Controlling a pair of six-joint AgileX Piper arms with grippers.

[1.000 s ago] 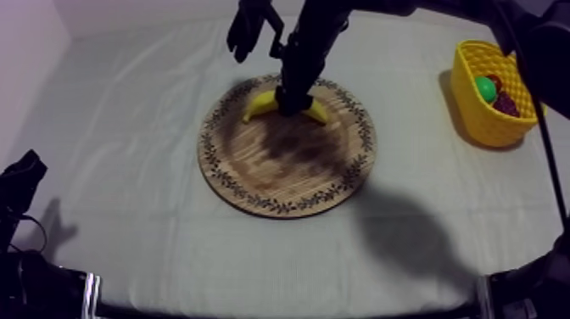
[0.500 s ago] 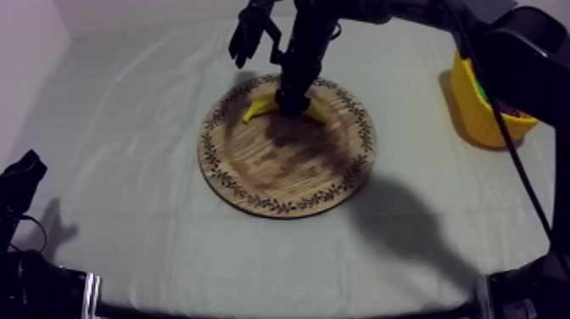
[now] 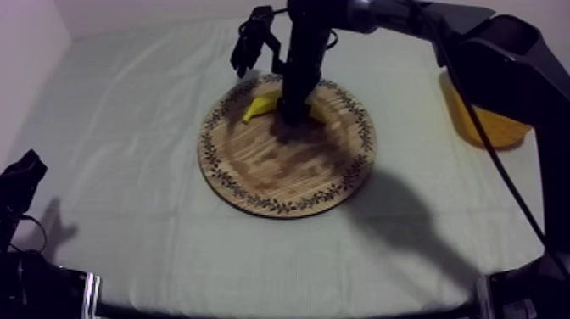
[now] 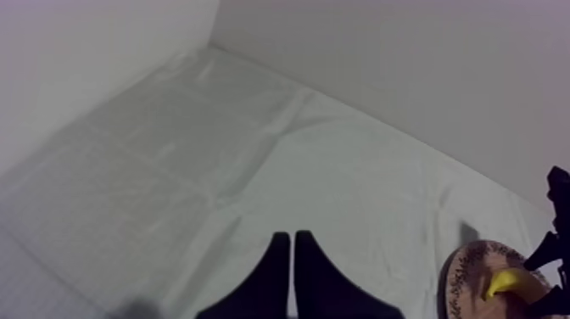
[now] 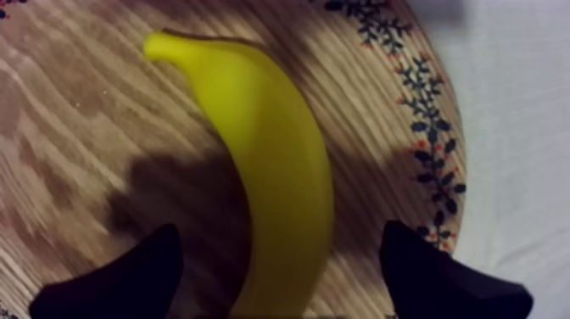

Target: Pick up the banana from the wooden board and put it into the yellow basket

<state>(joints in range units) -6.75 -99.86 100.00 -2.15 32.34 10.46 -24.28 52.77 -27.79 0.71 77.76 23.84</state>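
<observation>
Between the two black fingers [image 5: 127, 276] of my right gripper [image 5: 280, 242] lies the banana [image 5: 271, 153]. The fingers are spread wide, one on each side of the banana's fat middle. They do not touch it, so the gripper holds nothing. Right under the gripper is the round wooden board [image 5: 76, 127]. The banana lies flat on it, and the patterned rim [image 5: 428, 136] is just beside one finger.

I think this is the picking-up step, just before the squeeze. Next, the gripper should go a little lower if it needs to. Then it should close gently on the middle of the banana. The banana looks smooth and round, so it could slip or roll if the grip is off to one end. After that it needs a lift straight up.

Farther off, well apart from the gripper and past the board's edge, sits the yellow basket [image 3: 492, 127], on the right arm's side of the table. The arm hides part of it. The banana has to go there.

Farthest away, my left gripper [image 4: 292, 242] rests low over the grey-white cloth [image 4: 212, 153], its fingers pressed together on nothing.
</observation>
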